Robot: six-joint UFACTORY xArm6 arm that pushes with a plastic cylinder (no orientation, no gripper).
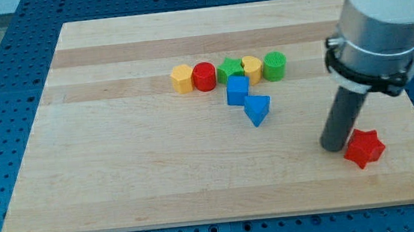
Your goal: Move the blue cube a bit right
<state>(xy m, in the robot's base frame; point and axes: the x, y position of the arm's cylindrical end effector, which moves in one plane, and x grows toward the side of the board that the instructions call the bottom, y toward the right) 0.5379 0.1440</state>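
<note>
The blue cube [237,90] sits near the board's middle, just below a row of blocks. A blue triangular block [257,109] touches its lower right corner. My tip [334,148] is far to the cube's right and lower, close against the left side of a red star block [365,148]. The rod rises from the tip to the arm's white and black body at the view's top right.
A row above the cube holds a yellow hexagon block [182,79], a red cylinder [204,76], a green star block [229,70], a yellow block [251,67] and a green cylinder [275,66]. The wooden board [121,161] lies on a blue perforated table.
</note>
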